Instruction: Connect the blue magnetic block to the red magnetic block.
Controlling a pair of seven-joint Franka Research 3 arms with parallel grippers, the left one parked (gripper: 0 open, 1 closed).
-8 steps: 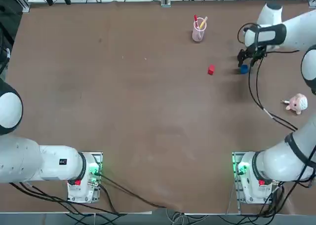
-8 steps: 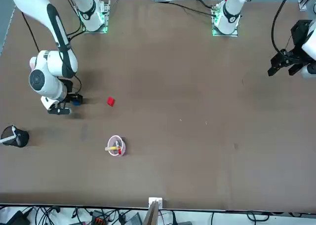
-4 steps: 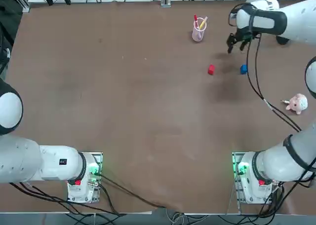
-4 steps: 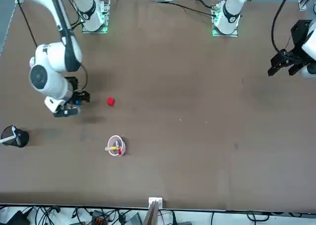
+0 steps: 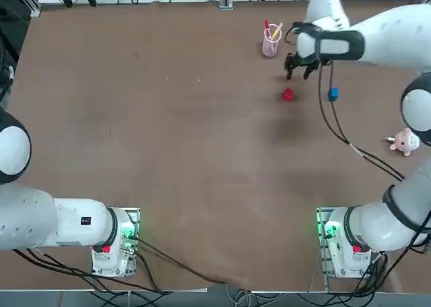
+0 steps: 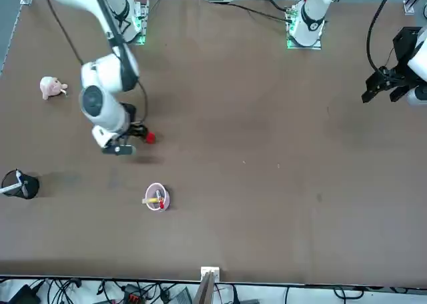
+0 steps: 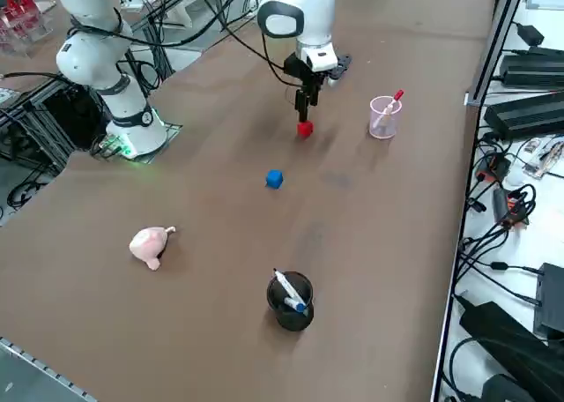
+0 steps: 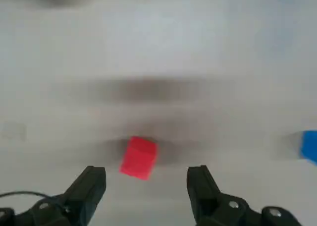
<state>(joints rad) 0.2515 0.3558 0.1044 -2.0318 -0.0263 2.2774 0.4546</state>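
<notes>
Right jaws (image 8: 146, 179) wide open, gripping nothing, above table.

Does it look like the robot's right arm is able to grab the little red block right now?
Probably yes: the right gripper is open above the table, close to the red block, and nothing seems to be in between. The blue block sits off to one side.

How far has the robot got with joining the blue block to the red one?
Nothing is joined yet: the blue block and the red block sit apart on the table. The right gripper is open and empty, up over the table near the red block, probably lining up to grasp it. Left to do: pick up a block, bring it to the other and connect them.
</notes>
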